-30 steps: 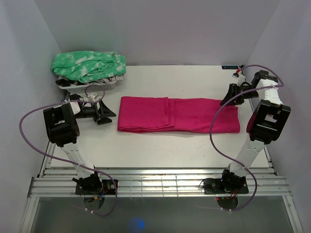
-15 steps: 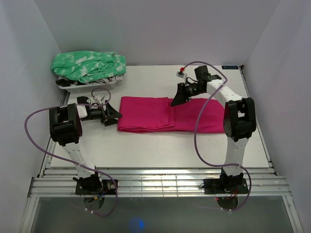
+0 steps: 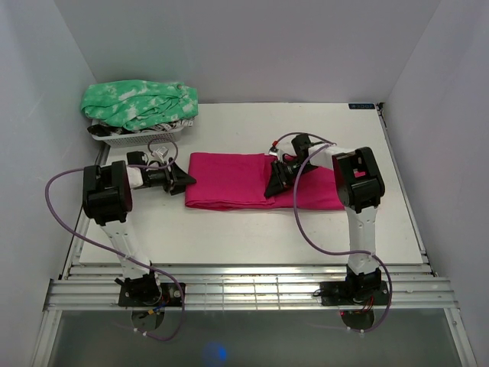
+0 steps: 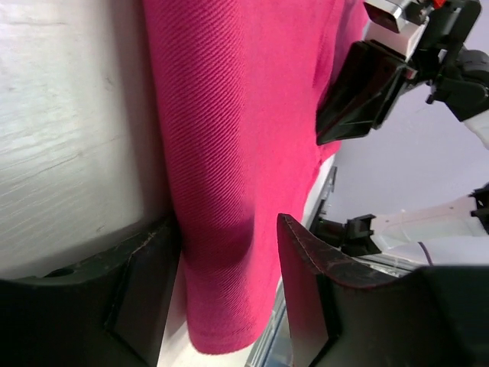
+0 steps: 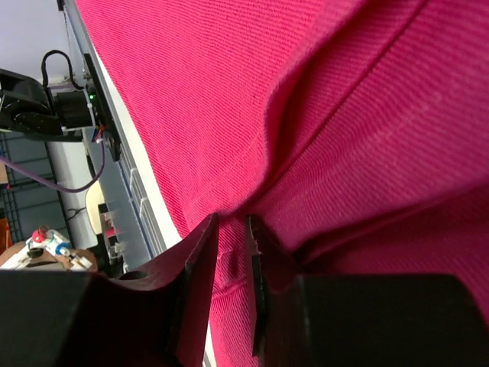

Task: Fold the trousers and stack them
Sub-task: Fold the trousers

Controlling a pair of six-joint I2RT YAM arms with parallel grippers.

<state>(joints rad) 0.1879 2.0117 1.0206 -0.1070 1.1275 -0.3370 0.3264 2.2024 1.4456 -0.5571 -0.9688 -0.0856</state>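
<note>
From above, the trousers (image 3: 229, 181) lie folded into a long pink band across the middle of the tabletop (image 3: 229, 233). They are well apart from the green garment (image 3: 137, 103) heaped on a basket (image 3: 126, 139) at the far left corner. The left tool (image 3: 182, 180) sits at the band's left end, and the right tool (image 3: 273, 183) is down on its middle.

In the left wrist view, the fingers (image 4: 145, 283) stand apart, straddling the folded end of the fabric, with a gap left on one side.

In the right wrist view, the fingers (image 5: 191, 290) are nearly together, pinching a ridge of the pink cloth.
</note>
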